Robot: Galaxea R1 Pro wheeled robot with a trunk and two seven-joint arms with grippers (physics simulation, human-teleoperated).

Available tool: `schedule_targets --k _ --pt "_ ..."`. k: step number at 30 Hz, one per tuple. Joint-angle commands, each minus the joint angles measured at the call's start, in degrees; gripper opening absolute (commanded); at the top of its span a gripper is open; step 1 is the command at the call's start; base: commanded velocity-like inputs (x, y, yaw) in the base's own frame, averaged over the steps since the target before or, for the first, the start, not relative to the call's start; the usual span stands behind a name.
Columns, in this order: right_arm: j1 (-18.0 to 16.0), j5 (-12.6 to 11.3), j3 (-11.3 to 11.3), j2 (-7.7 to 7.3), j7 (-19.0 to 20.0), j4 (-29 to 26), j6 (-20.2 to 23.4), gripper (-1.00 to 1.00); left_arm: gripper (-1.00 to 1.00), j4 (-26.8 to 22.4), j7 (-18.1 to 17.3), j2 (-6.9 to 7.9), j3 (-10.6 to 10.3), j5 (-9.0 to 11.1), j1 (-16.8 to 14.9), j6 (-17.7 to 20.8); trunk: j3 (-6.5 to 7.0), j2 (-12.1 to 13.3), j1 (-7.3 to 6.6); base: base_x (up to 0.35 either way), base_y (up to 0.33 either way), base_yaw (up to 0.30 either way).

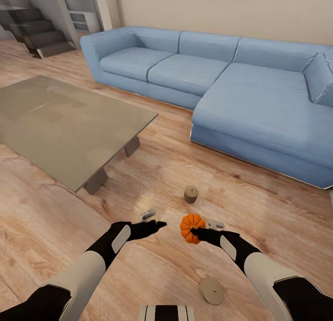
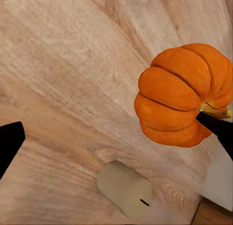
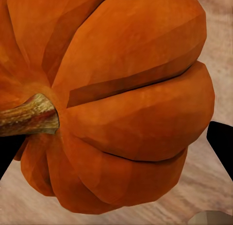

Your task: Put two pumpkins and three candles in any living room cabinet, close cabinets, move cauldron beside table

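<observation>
R fingers (image 1: 194, 232) pinch the pumpkin (image 1: 191, 227), lifted off the floor (image 1: 55, 228) for carrying; L fingers (image 1: 159, 224) spread, holding nothing.
Stem lies sideways, so grip is across the ribs. One candle (image 1: 190, 194) stands just ahead, another (image 1: 212, 291) stands near the base. Tabletop (image 1: 69, 122) corner to the L, sofa (image 1: 259, 90) ahead-R; open floor between.

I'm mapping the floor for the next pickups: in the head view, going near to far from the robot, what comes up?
Upright candle near the base → pumpkin held in the right gripper → upright candle → blue sofa.
</observation>
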Motion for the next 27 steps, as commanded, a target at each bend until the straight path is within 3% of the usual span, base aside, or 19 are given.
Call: schedule_targets --k 1,15,27 --pt "-0.01 -0.57 0.48 -0.06 0.03 -0.08 0.26 -1.0 1.0 0.04 -0.01 0.02 -0.13 0.2 -0.02 -0.08 0.06 -0.01 -0.01 0.0 0.0 0.066" --pt "-0.01 -0.57 0.48 -0.08 0.02 -0.08 0.26 -1.0 1.0 0.14 -0.01 0.02 -0.2 0.17 -0.02 -0.52 1.27 -0.01 -0.01 -0.01 0.0 0.069" --pt "-0.01 -0.6 0.48 -0.08 0.02 -0.08 0.26 -1.0 1.0 0.14 -0.01 0.02 -0.22 0.14 -0.02 -0.52 1.82 -0.01 -0.01 -0.279 0.0 0.055"
